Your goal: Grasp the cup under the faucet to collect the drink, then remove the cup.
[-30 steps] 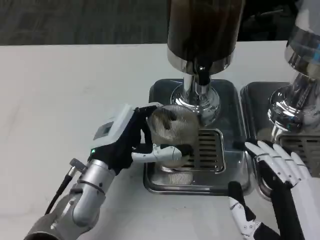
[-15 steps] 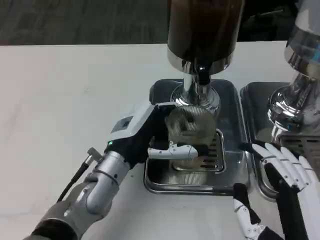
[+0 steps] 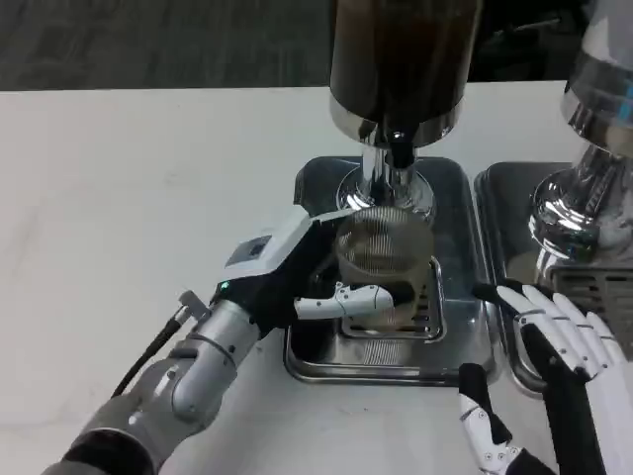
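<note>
Left hand (image 3: 297, 282) releases the cup (image 3: 381, 259) on the drip tray (image 3: 460, 341), directly beneath the faucet (image 3: 400, 150). Bare table (image 3: 138, 198) lies left. Right hand (image 3: 554, 381) hovers at the tray's right rim, fingers spread, holding nothing.

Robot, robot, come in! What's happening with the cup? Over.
Left hand releases the cup under the faucet, on the drip tray. Right hand open, waiting beside the tray. Nothing in the way.

left arm (image 3: 183, 381): silver forearm, black cable, green light
left hand (image 3: 297, 272): white back, black-and-white fingers
right hand (image 3: 554, 366): white fingers, black palm
</note>
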You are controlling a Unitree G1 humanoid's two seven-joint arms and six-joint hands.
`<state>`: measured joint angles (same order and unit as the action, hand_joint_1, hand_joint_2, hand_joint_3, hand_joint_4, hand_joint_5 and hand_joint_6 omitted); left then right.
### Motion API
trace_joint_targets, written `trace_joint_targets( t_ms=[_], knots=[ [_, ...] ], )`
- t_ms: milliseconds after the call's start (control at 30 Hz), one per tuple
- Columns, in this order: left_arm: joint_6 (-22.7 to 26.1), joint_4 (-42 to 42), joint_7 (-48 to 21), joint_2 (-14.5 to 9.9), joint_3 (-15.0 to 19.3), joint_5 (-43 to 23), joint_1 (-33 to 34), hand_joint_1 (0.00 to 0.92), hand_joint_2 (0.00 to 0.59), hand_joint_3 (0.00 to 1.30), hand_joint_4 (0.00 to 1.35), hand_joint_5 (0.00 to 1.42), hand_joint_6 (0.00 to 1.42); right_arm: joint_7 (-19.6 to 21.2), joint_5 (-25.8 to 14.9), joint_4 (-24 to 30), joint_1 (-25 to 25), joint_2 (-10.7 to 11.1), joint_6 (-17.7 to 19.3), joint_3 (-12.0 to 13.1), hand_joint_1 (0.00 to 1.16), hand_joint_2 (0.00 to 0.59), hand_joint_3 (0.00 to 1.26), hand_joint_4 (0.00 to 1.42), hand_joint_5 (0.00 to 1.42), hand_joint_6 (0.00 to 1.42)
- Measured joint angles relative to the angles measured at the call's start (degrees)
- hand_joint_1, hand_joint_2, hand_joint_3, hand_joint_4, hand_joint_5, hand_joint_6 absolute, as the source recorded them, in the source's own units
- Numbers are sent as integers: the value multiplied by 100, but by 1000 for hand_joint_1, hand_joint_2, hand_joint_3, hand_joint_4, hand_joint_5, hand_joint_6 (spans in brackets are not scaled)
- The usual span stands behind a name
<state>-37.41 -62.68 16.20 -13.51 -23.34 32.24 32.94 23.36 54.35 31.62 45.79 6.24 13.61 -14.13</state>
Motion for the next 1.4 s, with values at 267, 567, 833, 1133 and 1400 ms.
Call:
trace_joint_targets(
  t_ms=[267, 567, 833, 1133, 1400],
  knots=[
    [72, 108, 96, -81, -33, 181, -1, 124, 64, 179, 123, 225, 143, -2, -69, 0, 0, 20, -2, 6, 511, 496, 282, 197, 158, 125],
    [554, 565, 253, -179, -156, 458, -5, 24, 30, 0, 0, 2, 9, -41, -155, 0, -41, 75, -7, 9, 511, 496, 293, 209, 182, 128],
    [1015, 667, 143, -182, -310, 482, -3, 8, 17, 0, 0, 0, 0, -62, -200, -2, -66, 94, -26, 8, 511, 496, 303, 216, 197, 128],
    [1202, 799, 311, -197, -363, 675, -6, 0, 1, 0, 0, 0, 0, -72, -231, -32, -113, 98, -35, 4, 520, 487, 317, 224, 209, 142],
    [1204, 1512, 1007, -399, -273, 847, -385, 0, 0, 0, 0, 0, 0, -99, -267, -34, -94, 109, -43, -14, 526, 486, 325, 224, 223, 143]
  ],
)
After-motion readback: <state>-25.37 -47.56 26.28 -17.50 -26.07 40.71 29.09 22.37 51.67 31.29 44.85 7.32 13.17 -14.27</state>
